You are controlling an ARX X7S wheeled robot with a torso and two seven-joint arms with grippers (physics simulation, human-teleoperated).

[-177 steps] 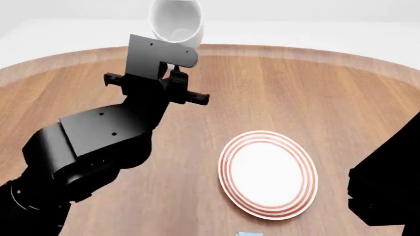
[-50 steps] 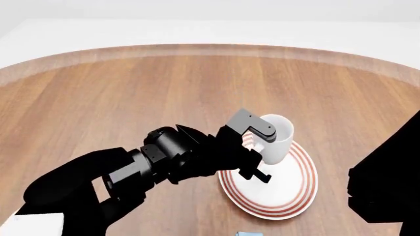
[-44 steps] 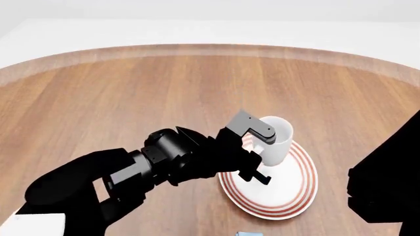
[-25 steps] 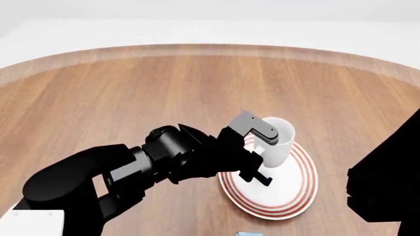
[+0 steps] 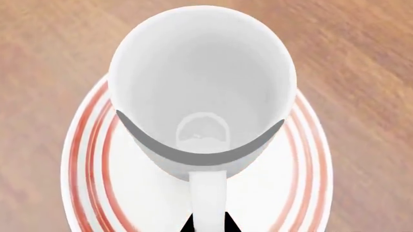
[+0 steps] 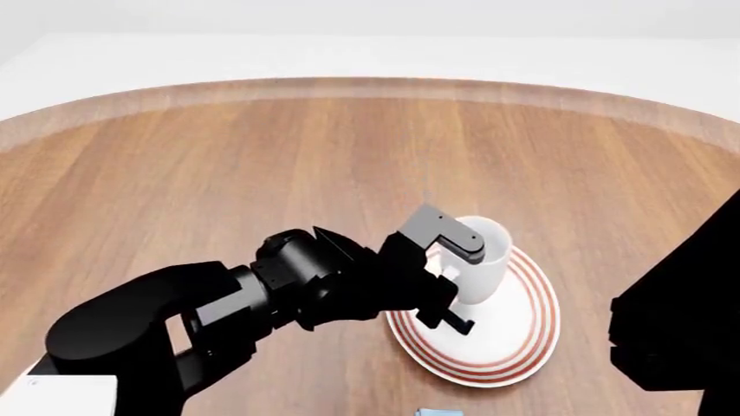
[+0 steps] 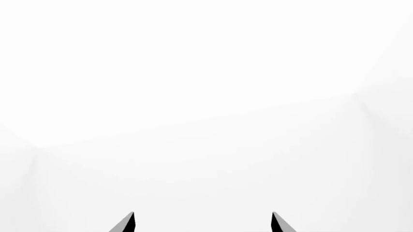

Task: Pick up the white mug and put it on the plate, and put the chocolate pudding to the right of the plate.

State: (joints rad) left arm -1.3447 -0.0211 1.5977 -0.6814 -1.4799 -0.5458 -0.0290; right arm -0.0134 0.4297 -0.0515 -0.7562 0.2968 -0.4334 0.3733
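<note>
The white mug (image 6: 483,258) is held upright just above the far half of the plate (image 6: 509,342), the round white one with red rings. My left gripper (image 6: 449,284) is shut on the mug's handle (image 5: 208,195). In the left wrist view I look down into the mug (image 5: 203,82), with the dark fingertips (image 5: 187,225) on either side of the handle and the plate's rim (image 5: 87,145) around it. A light blue sliver at the head view's near edge is the chocolate pudding (image 6: 438,412), mostly cut off. My right gripper (image 7: 202,223) is open and sees only blank white.
The round wooden table (image 6: 231,165) has a raised rim at the back. My right arm's black bulk (image 6: 682,329) fills the right edge of the head view, close to the plate's right side.
My left arm carried the mug from high over the table's far side down over the plate. Over the last second the mug sank a little lower toward it.
</note>
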